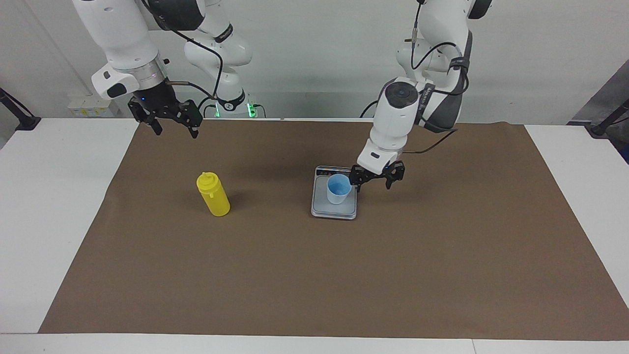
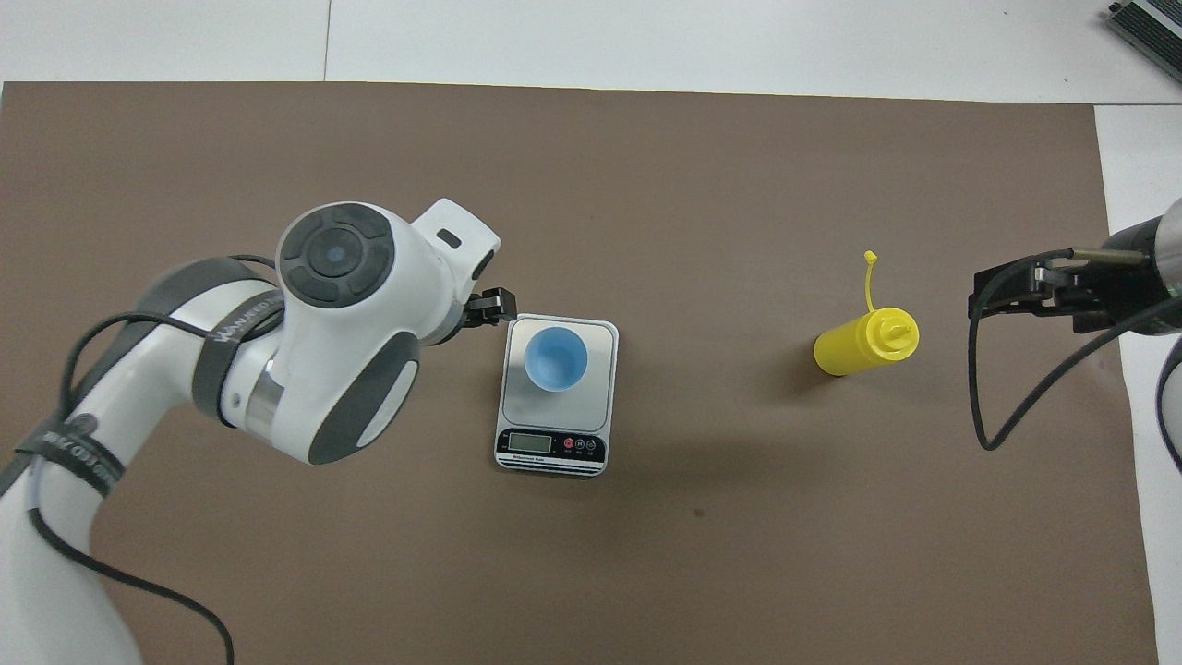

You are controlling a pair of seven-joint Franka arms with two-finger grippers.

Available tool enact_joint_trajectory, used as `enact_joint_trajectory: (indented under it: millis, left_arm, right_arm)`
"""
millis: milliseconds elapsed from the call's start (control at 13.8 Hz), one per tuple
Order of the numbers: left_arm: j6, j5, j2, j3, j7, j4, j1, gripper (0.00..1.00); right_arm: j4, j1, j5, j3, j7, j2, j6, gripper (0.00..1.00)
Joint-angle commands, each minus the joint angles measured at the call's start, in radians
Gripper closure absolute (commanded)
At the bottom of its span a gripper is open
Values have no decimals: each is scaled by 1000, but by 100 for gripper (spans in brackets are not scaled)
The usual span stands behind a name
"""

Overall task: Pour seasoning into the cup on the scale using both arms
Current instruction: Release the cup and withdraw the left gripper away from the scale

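**Cup set on the scale, bottle untouched**

The light blue cup is seen standing upright on the pale plate of the scale, on the half of the plate farther from the dark display strip, which runs along the scale's edge nearer to the robots. The cup is touched by nothing. The scale lies on the brown mat that covers the middle of the table, roughly midway between the two arms' ends.

The yellow seasoning bottle is found upright on the mat, well apart from the scale, toward the right arm's end of the table. Its nozzle cap is on, and its small tethered tip cover is seen sticking out from the top.

The left gripper is held low just beside the scale, toward the left arm's end, its fingers spread wide and nothing carried between them; it is clear of the cup. The right gripper is held raised over the right arm's end of the mat, well apart from the bottle, its fingers likewise spread and empty; this arm waits.
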Motion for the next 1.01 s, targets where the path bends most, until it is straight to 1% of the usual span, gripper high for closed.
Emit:
enact_joint_trajectory:
  millis: [0,361,650,794,939]
  left_arm:
    - [-69,16,-32,-5,97,13,57,0]
    - [-172,3,-136,-4,261,17,160,0]
    - [-227,-1,-195,1,412,22,237,0]
    - [-265,-33,-206,3,520,42,295,0]
    - [-322,-34,-207,3,606,83,333,0]
  right_arm:
    - [-21,-16,18,7,-24,-20,-4,0]
    - [-21,-16,18,7,-24,-20,-4,0]
    - [-21,-16,18,7,-24,-20,-4,0]
    - [-21,-16,17,7,-24,-20,-4,0]
    - [-21,-14,18,7,-24,-20,-4,0]
